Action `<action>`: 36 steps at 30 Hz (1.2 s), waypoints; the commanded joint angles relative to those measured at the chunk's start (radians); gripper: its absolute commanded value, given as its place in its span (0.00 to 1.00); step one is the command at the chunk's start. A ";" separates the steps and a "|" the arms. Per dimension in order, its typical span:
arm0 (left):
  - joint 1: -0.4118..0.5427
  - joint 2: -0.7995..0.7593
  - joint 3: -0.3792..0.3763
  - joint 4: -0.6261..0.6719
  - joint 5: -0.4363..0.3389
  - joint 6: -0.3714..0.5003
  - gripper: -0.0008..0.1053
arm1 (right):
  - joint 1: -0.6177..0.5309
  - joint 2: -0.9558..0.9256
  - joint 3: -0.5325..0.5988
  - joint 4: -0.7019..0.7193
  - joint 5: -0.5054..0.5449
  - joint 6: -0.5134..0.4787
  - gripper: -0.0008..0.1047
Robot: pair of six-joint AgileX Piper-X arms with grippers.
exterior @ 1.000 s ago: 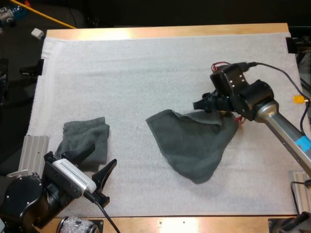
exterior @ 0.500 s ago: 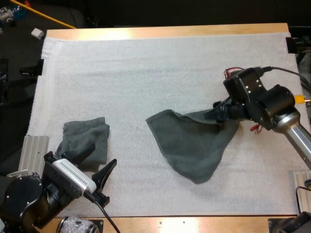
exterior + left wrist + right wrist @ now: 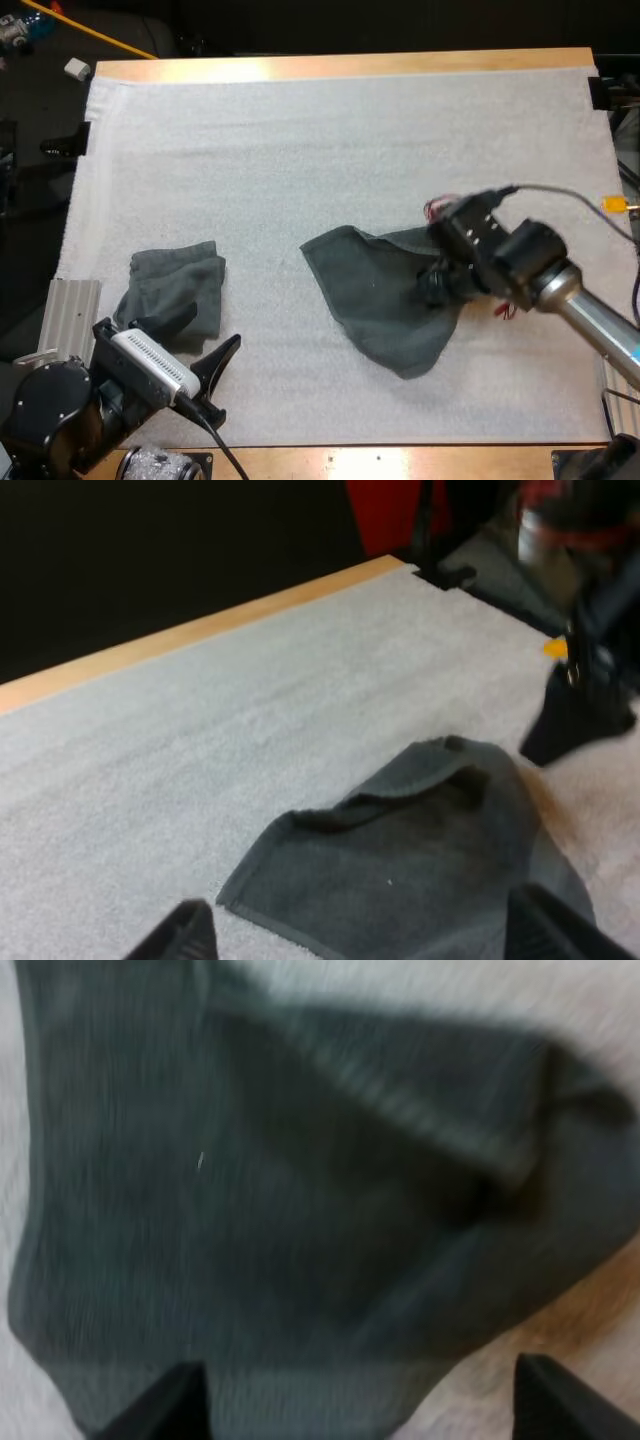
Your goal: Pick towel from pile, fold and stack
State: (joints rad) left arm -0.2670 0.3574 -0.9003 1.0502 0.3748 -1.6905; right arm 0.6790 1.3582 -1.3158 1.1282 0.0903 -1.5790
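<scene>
A dark grey-green towel (image 3: 375, 295) lies spread and rumpled in the right half of the mat, its far edge folded over. My right gripper (image 3: 433, 287) hangs over the towel's right part. In the right wrist view that gripper (image 3: 355, 1405) is open, its fingers wide apart just above the towel (image 3: 290, 1200). A second towel (image 3: 178, 288), folded, sits at the mat's near left. My left gripper (image 3: 205, 335) stands open next to that folded towel. The left wrist view looks past the open left gripper (image 3: 365, 940) to the spread towel (image 3: 420, 850), with the right gripper (image 3: 575, 715) at its far side.
The white mat (image 3: 300, 150) covers most of the wooden table (image 3: 340, 65). A ribbed metal block (image 3: 68, 315) lies at the mat's left edge beside the folded towel.
My right gripper moved from the spread towel's far right corner toward the near side and now hangs over the towel's right part. The towel's shape and the left arm are unchanged.
</scene>
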 commanded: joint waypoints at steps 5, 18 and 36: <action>-0.005 0.005 -0.004 0.066 0.007 -0.011 0.56 | 0.033 -0.017 0.216 -0.153 -0.022 0.077 0.58; -0.004 0.001 0.002 0.168 0.013 -0.005 0.56 | 0.031 0.047 0.344 -0.304 -0.075 0.138 0.49; -0.003 0.004 0.008 0.242 0.017 -0.004 0.55 | 0.030 0.158 0.343 -0.344 -0.085 0.211 0.35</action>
State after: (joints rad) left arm -0.2670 0.3574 -0.8979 1.2786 0.3869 -1.6913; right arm 0.7090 1.5087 -0.9667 0.7596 -0.0175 -1.3749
